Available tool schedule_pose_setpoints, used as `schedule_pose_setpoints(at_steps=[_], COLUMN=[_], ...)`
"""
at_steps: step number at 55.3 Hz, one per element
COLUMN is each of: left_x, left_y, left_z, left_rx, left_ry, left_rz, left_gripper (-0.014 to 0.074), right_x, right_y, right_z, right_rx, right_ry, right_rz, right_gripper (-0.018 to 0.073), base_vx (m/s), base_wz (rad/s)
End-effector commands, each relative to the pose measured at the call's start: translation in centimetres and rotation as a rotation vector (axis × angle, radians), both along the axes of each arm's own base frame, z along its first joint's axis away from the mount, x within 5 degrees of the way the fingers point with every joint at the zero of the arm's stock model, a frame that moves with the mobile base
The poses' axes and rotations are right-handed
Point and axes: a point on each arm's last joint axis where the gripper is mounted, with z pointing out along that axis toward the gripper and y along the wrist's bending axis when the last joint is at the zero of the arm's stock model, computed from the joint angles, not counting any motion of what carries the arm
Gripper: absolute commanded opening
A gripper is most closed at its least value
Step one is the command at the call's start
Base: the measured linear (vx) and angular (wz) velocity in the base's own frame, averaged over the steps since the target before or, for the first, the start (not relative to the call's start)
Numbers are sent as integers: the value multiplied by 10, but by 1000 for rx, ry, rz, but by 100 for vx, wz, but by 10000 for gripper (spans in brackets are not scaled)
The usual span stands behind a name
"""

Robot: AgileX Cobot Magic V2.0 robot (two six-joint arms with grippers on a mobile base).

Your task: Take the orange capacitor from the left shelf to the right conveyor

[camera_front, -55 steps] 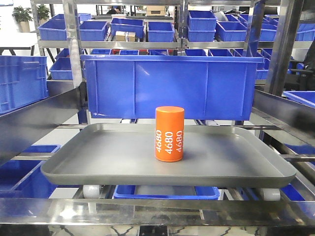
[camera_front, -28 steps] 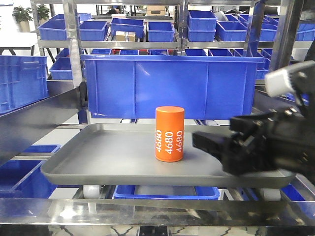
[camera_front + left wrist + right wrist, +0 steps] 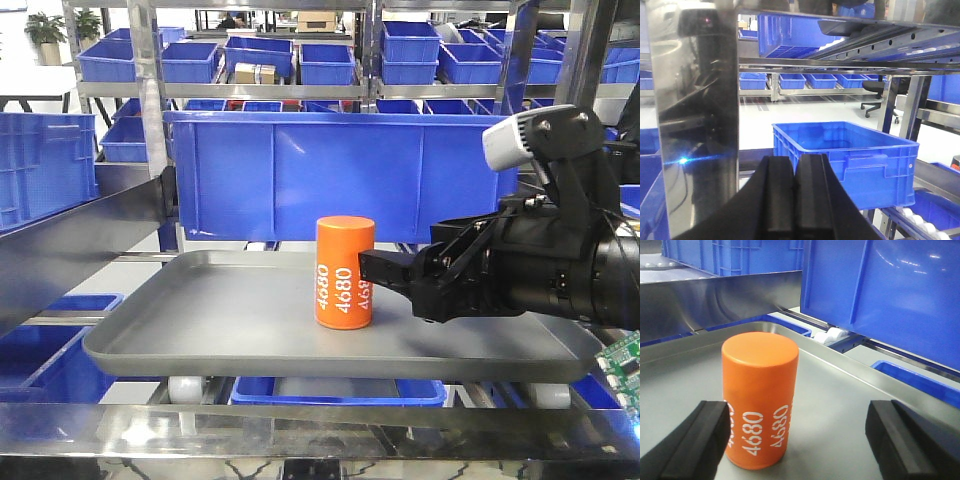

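The orange capacitor point(image 3: 345, 272) stands upright in the middle of the dark grey tray point(image 3: 200, 335) on the left shelf point(image 3: 152, 120). My right gripper point(image 3: 386, 272) is open and reaches in from the right at the capacitor's height, its tip just beside it. In the right wrist view the capacitor point(image 3: 760, 395) stands by the left finger point(image 3: 695, 440), with the right finger point(image 3: 905, 440) far off; the right gripper point(image 3: 797, 442) does not grip it. My left gripper point(image 3: 795, 172) is shut and empty, facing a blue crate point(image 3: 850, 160). The right conveyor is out of view.
A large blue bin point(image 3: 300, 175) stands close behind the tray. Steel posts point(image 3: 585, 90) and side rails point(image 3: 70, 240) flank the tray. More blue bins point(image 3: 260, 55) fill the racks behind and below. A shiny steel post point(image 3: 695, 115) stands close on the left gripper's left.
My right arm has come in from the right and moved left across the tray, its open gripper now reaching the capacitor. The capacitor has not moved.
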Motion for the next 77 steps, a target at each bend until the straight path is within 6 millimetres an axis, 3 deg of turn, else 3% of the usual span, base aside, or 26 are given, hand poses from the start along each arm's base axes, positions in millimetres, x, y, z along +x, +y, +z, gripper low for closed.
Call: schedule_pose_setpoints(at_steps=[1,30,59,77], left_x=[-2,-2,-2,-2], left_y=[1,1,1,1], left_z=[18,18,18,18], left_rx=[-37,-37,-37,-37], left_ry=[-111,-111,-111,-111], left_rz=[-5,-5,-5,-5], left_gripper=[-6,-6,-6,-6], right_x=[-3,-7,30,36], right_y=[-3,5,22,28], right_z=[21,26,-4,-6], right_rx=[53,160,231,286], right_ry=[-78,-63,20,-4], right_rz=[-30,55,76,128], right_gripper=[592,592,592,587], base_vx=[0,0,0,0], base_wz=[0,0,0,0])
